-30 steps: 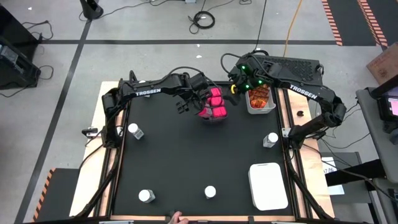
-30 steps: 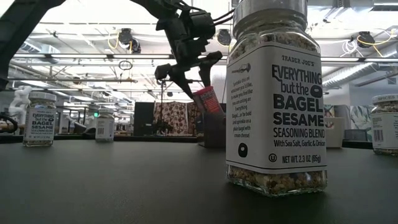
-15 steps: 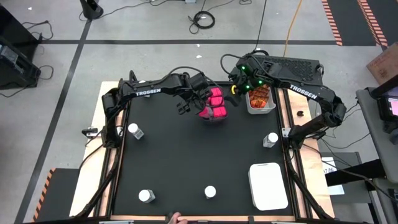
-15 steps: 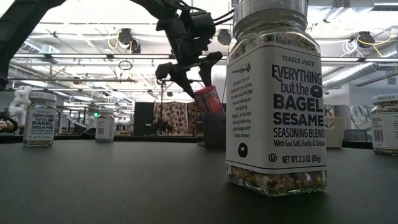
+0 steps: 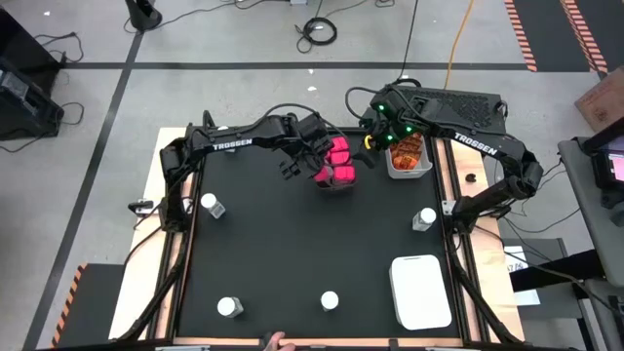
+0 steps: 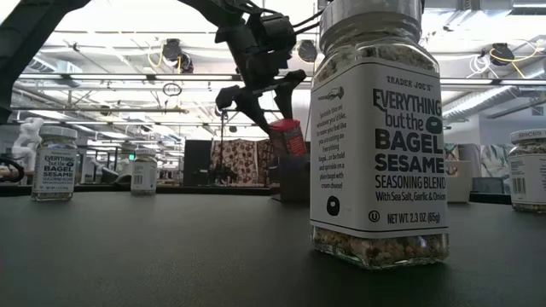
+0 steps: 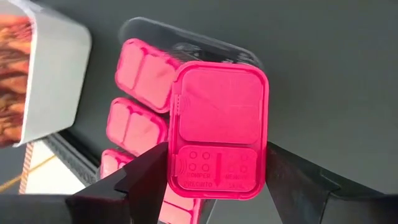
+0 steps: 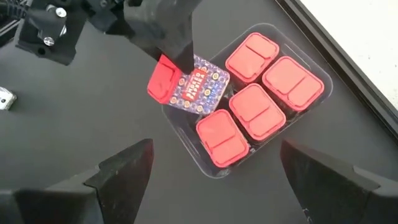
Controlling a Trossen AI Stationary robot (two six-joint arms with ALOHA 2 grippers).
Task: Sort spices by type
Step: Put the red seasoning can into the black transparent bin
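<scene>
Words on the near jar (image 6: 379, 128) say "Trader Joe's Everything but the Bagel Sesame Seasoning Blend"; from above I see only white lids. My arms read "TROSSEN". My left jaws (image 7: 214, 180) pinch a pink pack (image 7: 217, 140) over the tray (image 8: 249, 118) of four more packs. My right jaws (image 8: 214, 180) are spread wide, empty, above that tray, beside the sachet bin (image 5: 409, 156).
</scene>
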